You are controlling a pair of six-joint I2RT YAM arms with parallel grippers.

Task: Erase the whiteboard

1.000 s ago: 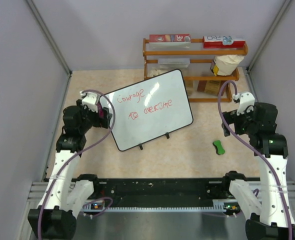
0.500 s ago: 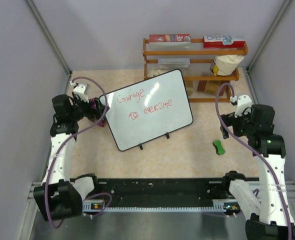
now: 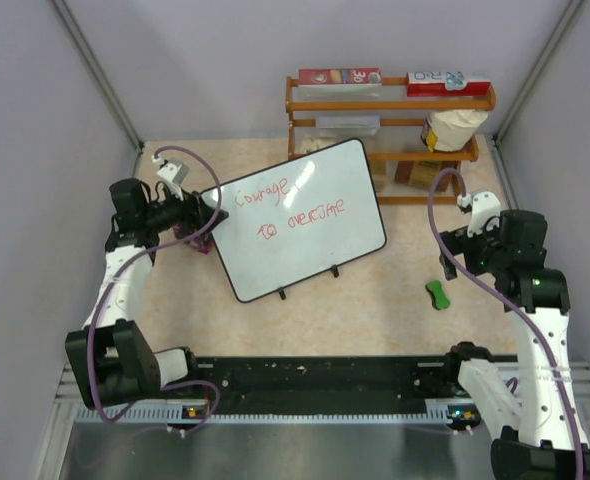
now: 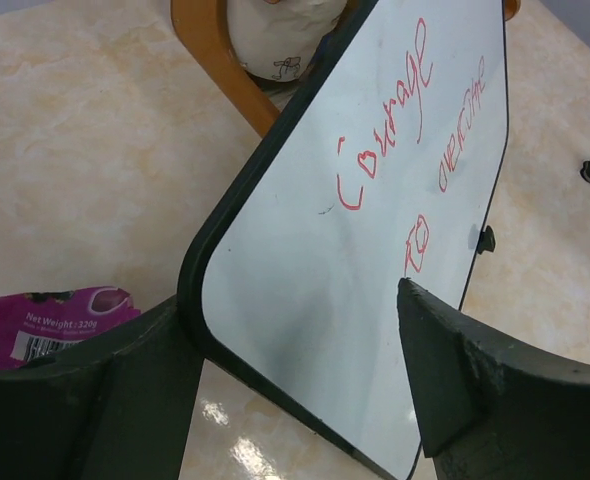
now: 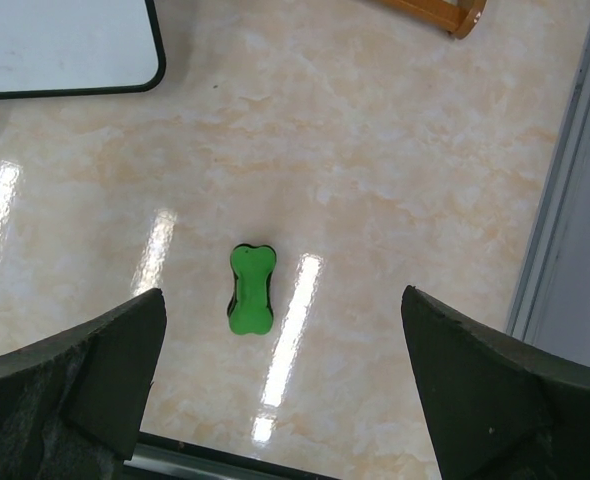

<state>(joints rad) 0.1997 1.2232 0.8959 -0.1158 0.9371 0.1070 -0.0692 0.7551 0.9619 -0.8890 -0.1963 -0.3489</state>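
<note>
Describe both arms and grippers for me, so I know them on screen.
The left arm and right arm match: white links, black joint housings, and a looping purple cable on each. The left gripper and right gripper have broad, matte black, wedge-shaped fingers.

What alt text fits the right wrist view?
A small green eraser lies on the beige table, framed by the fingers of the open right hand. A whiteboard corner shows top left, a wooden rack foot top right.

The left arm (image 3: pixel 120 288) and right arm (image 3: pixel 545 345) are white with black joints. A purple cable (image 3: pixel 431 215) loops along each. The fingers (image 4: pixel 445 370) are black.
</note>
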